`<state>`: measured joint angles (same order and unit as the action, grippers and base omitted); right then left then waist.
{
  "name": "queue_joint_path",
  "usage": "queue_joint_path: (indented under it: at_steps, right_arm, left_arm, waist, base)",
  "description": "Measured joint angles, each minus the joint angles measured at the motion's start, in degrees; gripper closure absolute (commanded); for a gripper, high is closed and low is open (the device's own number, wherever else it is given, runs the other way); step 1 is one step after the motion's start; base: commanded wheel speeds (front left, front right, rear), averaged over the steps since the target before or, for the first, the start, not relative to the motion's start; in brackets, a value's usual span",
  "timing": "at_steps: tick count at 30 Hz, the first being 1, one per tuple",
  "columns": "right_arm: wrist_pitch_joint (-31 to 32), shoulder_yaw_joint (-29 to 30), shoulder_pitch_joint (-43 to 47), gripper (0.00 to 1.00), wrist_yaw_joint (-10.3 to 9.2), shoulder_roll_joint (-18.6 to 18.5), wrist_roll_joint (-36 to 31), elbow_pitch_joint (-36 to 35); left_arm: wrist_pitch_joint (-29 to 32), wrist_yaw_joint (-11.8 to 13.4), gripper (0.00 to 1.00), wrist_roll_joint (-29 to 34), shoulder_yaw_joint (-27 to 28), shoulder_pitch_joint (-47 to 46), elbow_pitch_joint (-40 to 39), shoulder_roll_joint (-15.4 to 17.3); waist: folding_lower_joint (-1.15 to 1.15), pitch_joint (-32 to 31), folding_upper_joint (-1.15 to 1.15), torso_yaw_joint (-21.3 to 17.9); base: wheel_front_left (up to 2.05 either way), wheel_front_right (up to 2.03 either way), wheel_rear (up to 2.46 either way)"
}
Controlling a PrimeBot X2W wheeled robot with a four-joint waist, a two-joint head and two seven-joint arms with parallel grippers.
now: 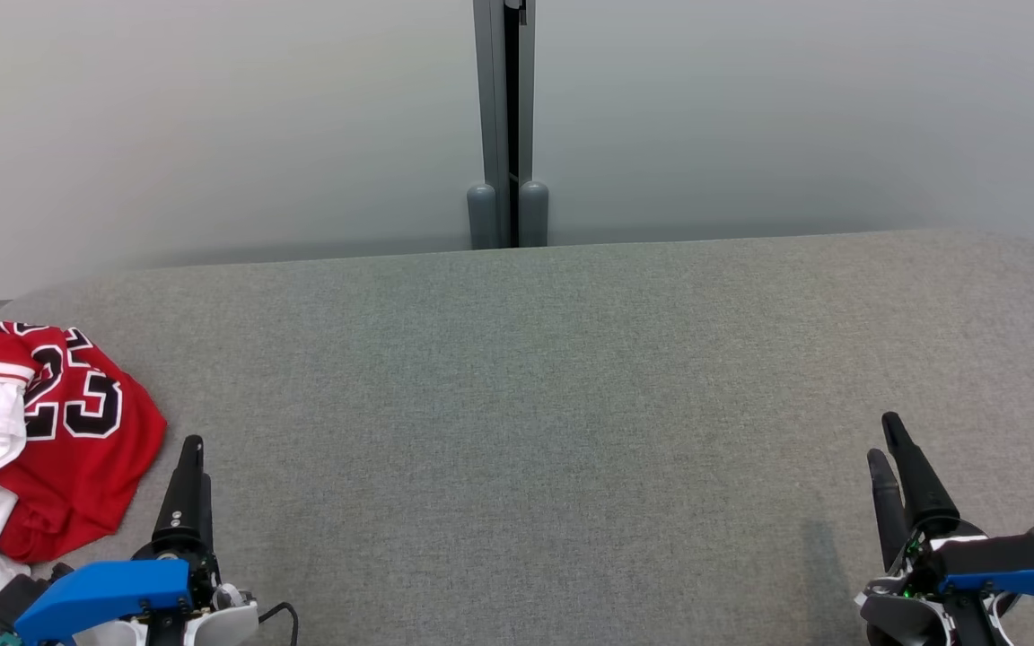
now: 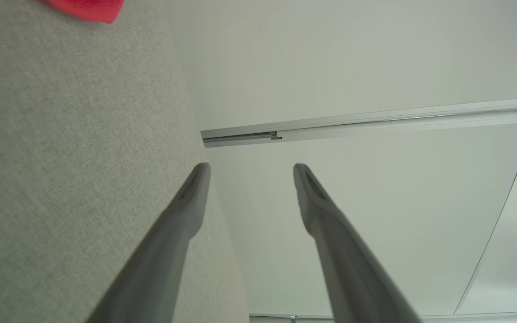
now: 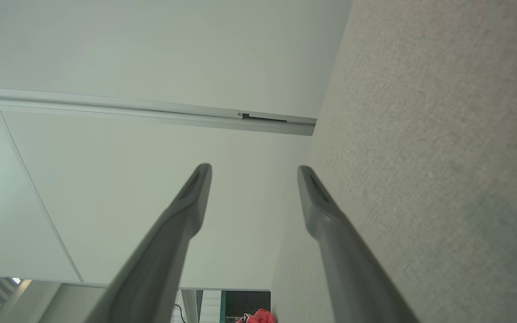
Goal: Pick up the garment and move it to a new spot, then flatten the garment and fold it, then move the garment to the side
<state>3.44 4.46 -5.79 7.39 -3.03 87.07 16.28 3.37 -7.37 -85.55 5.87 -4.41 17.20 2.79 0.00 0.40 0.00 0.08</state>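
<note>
Nearby, garment (image 1: 64, 435) beside left end effector (image 1: 193, 446)

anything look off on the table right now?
Only the garment: it lies crumpled in a heap at the table's left end, close to the edge, with a white part bunched along its left side. Nothing looks spilled or damaged. The left gripper and right gripper are open and empty.
</note>
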Motion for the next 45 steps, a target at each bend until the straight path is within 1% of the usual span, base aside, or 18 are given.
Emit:
queue_joint_path:
  at_steps: [15, 22, 30, 36, 45]
  right_arm:
    - [-3.61, -1.27, -1.72, 0.00, 0.00, -0.13, -17.67, 2.12]
    - [-5.12, -1.81, -2.27, 0.00, 0.00, -0.10, -26.22, 3.89]
    - [-6.81, -2.18, -3.39, 0.00, 0.00, 0.00, -34.81, 5.23]
    - [-7.84, -2.08, -3.85, 0.00, 0.00, 0.11, -40.53, 6.24]
    - [-9.51, -0.24, -4.29, 0.00, 0.01, 0.34, -48.85, 6.24]
  left_arm:
    - [-3.57, 0.00, 0.00, 19.64, -1.53, -1.34, 1.45, -0.05]
    - [-5.12, 0.88, 0.00, 28.14, -2.66, -1.42, 2.44, 0.08]
    - [-6.65, 1.75, 0.00, 36.02, -3.75, -1.97, 3.46, 0.55]
    - [-7.88, 1.86, 0.00, 41.17, -5.17, -2.32, 4.12, 0.78]
    - [-9.49, 2.36, 0.00, 48.21, -7.36, -2.46, 5.17, 1.44]
  waist:
    - [0.00, 0.46, 0.00, 0.13]
    - [0.00, 0.68, 0.00, 0.12]
    - [0.01, 0.90, 0.00, 0.12]
    - [0.00, 1.05, 0.00, 0.16]
    - [0.00, 0.99, 0.00, 0.29]
  base:
    - [0.00, 0.00, 0.00]
    - [0.00, 0.00, 0.00]
    - [0.00, 0.00, 0.00]
    - [0.00, 0.00, 0.00]
    - [0.00, 0.00, 0.00]
